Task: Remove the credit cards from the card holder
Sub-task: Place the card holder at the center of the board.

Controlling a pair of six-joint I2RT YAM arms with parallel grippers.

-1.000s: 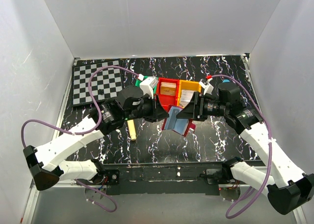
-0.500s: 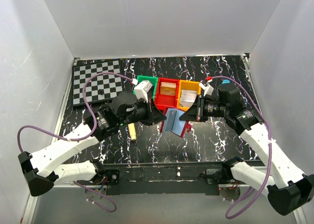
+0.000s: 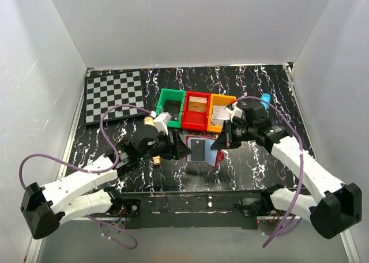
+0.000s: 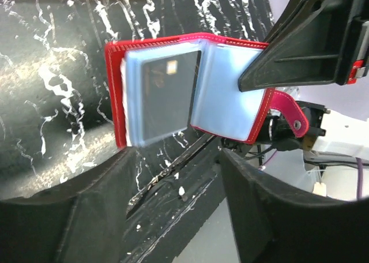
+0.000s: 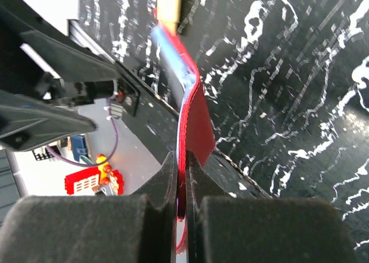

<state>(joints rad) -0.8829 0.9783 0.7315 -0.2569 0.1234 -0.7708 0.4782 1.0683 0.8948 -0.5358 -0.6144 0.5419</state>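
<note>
The card holder (image 3: 203, 149) is spread open well above the table, red cover down and pale-blue sleeves up. One dark credit card (image 4: 167, 96) shows inside the left sleeve. My right gripper (image 3: 222, 141) is shut on the holder's right cover edge; in the right wrist view the red cover (image 5: 199, 124) runs edge-on between the pressed jaws of that gripper (image 5: 181, 179). My left gripper (image 3: 183, 152) stands open just left of the holder. In the left wrist view nothing lies between the spread jaws of the left gripper (image 4: 174, 156), and the holder (image 4: 230, 110) sits beyond the fingertips.
Behind the holder stand a green bin (image 3: 170, 104), a red bin (image 3: 197, 120) and an orange bin (image 3: 220, 121). A checkerboard (image 3: 112, 96) lies at the back left. A yellowish peg (image 3: 156, 158) lies by the left gripper. The table's front edge is below both grippers.
The right gripper shut on the holder's right edge. The left gripper then opened, let go and drew back left. Both arms came nearer and lower, and the holder now spreads flatter.
</note>
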